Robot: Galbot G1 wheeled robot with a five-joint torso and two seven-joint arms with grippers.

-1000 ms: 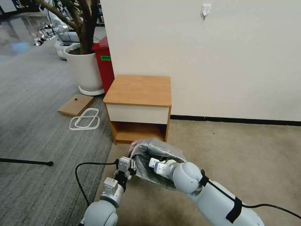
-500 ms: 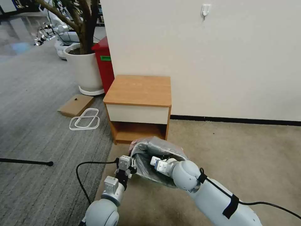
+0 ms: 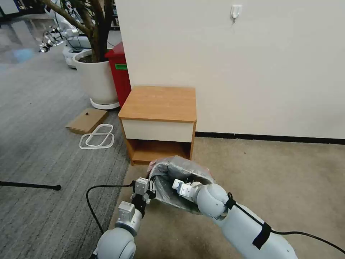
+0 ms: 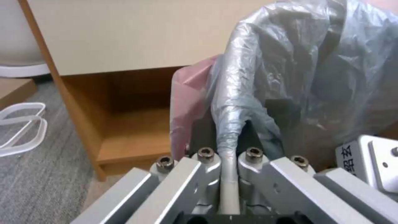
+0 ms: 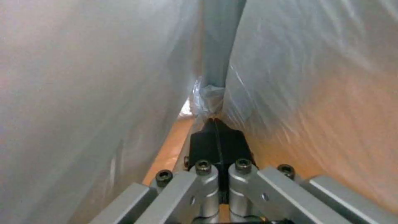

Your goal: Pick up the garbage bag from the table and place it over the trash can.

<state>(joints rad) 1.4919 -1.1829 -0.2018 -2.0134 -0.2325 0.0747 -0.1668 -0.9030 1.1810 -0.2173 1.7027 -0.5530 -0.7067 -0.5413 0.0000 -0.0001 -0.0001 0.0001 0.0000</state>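
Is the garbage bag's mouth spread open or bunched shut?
Spread open: the garbage bag gapes, left gripper pinching its rim, right gripper inside.

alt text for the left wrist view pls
The left tool is shut on a bunched fold of the grey garbage bag, which billows up just in front of the camera, a pinkish edge showing beside it. Behind stands the wooden table with its open lower shelf; grey carpet lies to one side.
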